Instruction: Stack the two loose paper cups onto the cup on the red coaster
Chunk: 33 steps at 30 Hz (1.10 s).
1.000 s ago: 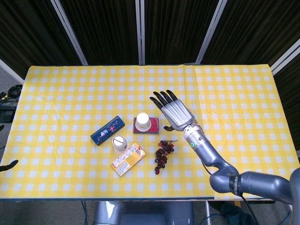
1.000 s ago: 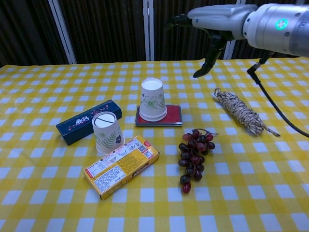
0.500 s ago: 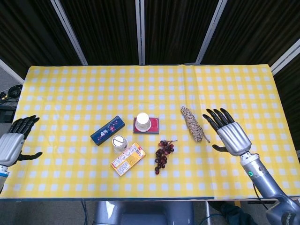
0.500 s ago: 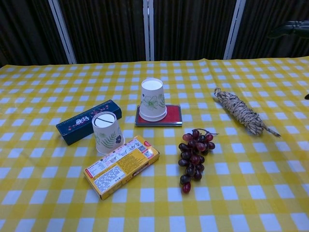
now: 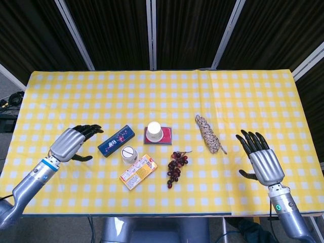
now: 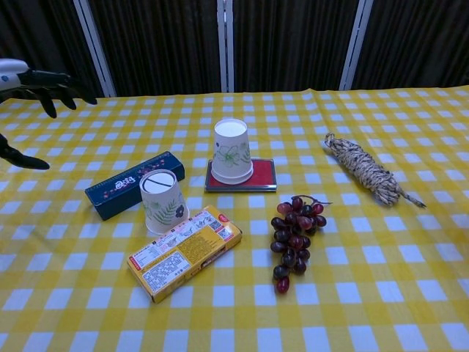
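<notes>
A paper cup (image 5: 154, 131) (image 6: 233, 150) stands upside down on the red coaster (image 5: 167, 135) (image 6: 265, 174) at the table's middle. A second upside-down paper cup (image 5: 129, 154) (image 6: 163, 201) stands loose to its front left, touching a yellow box. I see no other loose cup. My left hand (image 5: 73, 142) (image 6: 33, 79) hovers left of the dark blue box, fingers apart and holding nothing. My right hand (image 5: 260, 159) is far to the right near the front edge, fingers spread and empty. It is outside the chest view.
A dark blue box (image 5: 116, 141) (image 6: 134, 184) lies left of the coaster. A yellow box (image 5: 137, 172) (image 6: 185, 251) lies in front of the loose cup. A bunch of dark grapes (image 5: 176, 167) (image 6: 293, 240) and a coiled rope (image 5: 209, 133) (image 6: 364, 170) lie to the right.
My right hand has drawn back from beside the coaster cup to the right front. My left hand has come in from the left edge toward the blue box. The cups have not moved.
</notes>
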{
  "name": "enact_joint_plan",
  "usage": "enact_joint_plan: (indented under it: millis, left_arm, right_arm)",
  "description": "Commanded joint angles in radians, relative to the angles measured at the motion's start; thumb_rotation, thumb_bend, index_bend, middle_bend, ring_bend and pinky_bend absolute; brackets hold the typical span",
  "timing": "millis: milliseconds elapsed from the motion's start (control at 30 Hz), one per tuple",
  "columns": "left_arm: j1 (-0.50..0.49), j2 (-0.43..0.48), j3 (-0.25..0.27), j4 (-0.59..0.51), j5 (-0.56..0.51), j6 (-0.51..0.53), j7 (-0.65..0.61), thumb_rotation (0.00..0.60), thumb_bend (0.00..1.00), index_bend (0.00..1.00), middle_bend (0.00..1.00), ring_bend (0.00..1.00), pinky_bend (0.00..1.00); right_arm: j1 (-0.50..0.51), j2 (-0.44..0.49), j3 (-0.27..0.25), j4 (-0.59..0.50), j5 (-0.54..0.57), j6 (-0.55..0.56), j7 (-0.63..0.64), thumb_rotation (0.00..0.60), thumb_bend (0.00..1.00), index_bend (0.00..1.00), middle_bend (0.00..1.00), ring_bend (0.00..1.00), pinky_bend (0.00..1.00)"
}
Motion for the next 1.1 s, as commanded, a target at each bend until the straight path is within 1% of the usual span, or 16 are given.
enact_joint_plan:
  millis: [33, 267, 367, 533, 700, 767, 900, 967, 1100]
  left_arm:
    - [-0.072, -0.071, -0.011, 0.021, -0.005, -0.072, 0.085, 0.6, 0.0, 0.22, 0.17, 0.23, 0.32]
    - [-0.116, -0.129, 0.001, 0.048, -0.034, -0.107, 0.129, 0.6, 0.0, 0.23, 0.17, 0.23, 0.35]
    - [-0.129, -0.153, 0.006, 0.065, -0.035, -0.11, 0.129, 0.6, 0.0, 0.24, 0.17, 0.25, 0.37]
    - [-0.153, -0.196, 0.009, 0.094, -0.04, -0.118, 0.12, 0.6, 0.0, 0.24, 0.17, 0.25, 0.37]
    - [-0.192, -0.238, 0.01, 0.112, -0.043, -0.148, 0.12, 0.6, 0.0, 0.23, 0.17, 0.25, 0.38]
    - [-0.206, -0.255, 0.01, 0.118, -0.048, -0.158, 0.119, 0.6, 0.02, 0.23, 0.18, 0.25, 0.39]
    - [-0.23, -0.29, 0.012, 0.139, -0.061, -0.18, 0.126, 0.6, 0.13, 0.25, 0.19, 0.28, 0.43]
    - [-0.238, -0.301, 0.013, 0.146, -0.066, -0.188, 0.131, 0.6, 0.15, 0.26, 0.2, 0.29, 0.45]
    - [-0.248, -0.317, 0.016, 0.16, -0.084, -0.2, 0.156, 0.6, 0.15, 0.32, 0.3, 0.37, 0.51]
  right_arm:
    - [-0.014, 0.004, 0.01, 0.009, 0.006, -0.007, 0.011, 0.6, 0.0, 0.0, 0.0, 0.0, 0.0]
    - [-0.024, 0.028, 0.044, 0.017, 0.021, -0.048, 0.054, 0.6, 0.0, 0.0, 0.0, 0.0, 0.0]
    - [-0.028, 0.032, 0.051, 0.02, 0.018, -0.055, 0.06, 0.6, 0.0, 0.0, 0.0, 0.0, 0.0]
    - [-0.035, 0.037, 0.062, 0.018, 0.01, -0.059, 0.069, 0.6, 0.0, 0.0, 0.0, 0.0, 0.0]
    - [-0.045, 0.045, 0.072, 0.009, -0.003, -0.055, 0.076, 0.6, 0.0, 0.0, 0.0, 0.0, 0.0]
    - [-0.047, 0.048, 0.073, 0.006, -0.005, -0.061, 0.079, 0.6, 0.0, 0.0, 0.0, 0.0, 0.0]
    - [-0.053, 0.054, 0.08, 0.002, -0.008, -0.067, 0.085, 0.6, 0.0, 0.0, 0.0, 0.0, 0.0]
    - [-0.057, 0.056, 0.083, 0.001, -0.009, -0.066, 0.088, 0.6, 0.0, 0.0, 0.0, 0.0, 0.0]
    - [-0.063, 0.06, 0.091, 0.002, -0.011, -0.067, 0.095, 0.6, 0.0, 0.0, 0.0, 0.0, 0.0]
